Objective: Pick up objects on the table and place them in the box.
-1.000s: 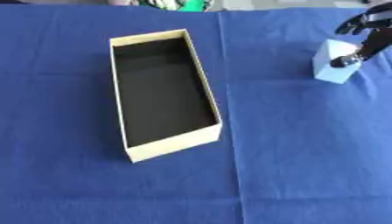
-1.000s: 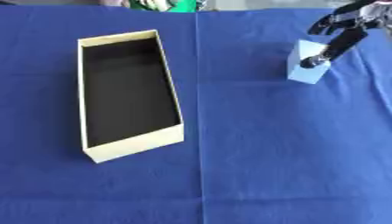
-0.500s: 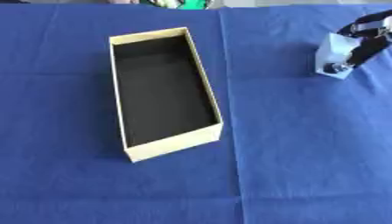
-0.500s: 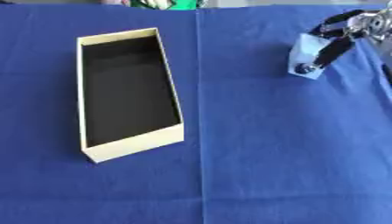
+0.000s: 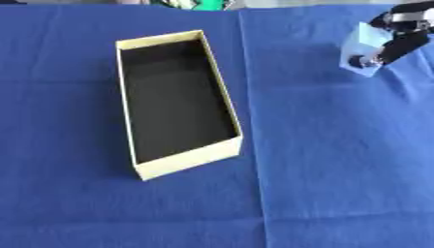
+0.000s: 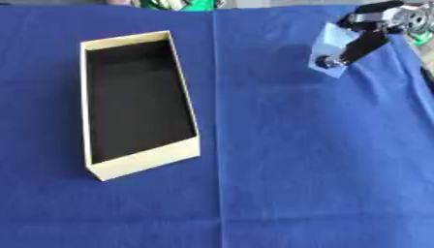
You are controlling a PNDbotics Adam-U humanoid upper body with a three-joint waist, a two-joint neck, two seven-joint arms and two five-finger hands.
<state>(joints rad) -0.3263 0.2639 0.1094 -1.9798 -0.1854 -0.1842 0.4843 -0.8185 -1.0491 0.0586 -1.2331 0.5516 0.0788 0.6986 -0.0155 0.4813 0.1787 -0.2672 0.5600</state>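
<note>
lifted now, pale blue block [image 6: 332, 48] in right hand [image 6: 366, 34]; box [image 6: 90, 97] empty

Right robot hand [image 6: 373, 29] enters from the upper right corner, wrist at the frame edge. Its black fingers [image 6: 352, 48] extend down and to the left, closed around a held item, one fingertip pressed on its front face. Left robot hand does not appear.

I see bright, even light with no glare on the blue table [image 5: 339, 160]. Both views are soft overall. The box [image 5: 182, 162] interior stays dark, with faint shadow beside its near wall. The right robot hand [image 6: 360, 41] is smeared by blur.
</note>
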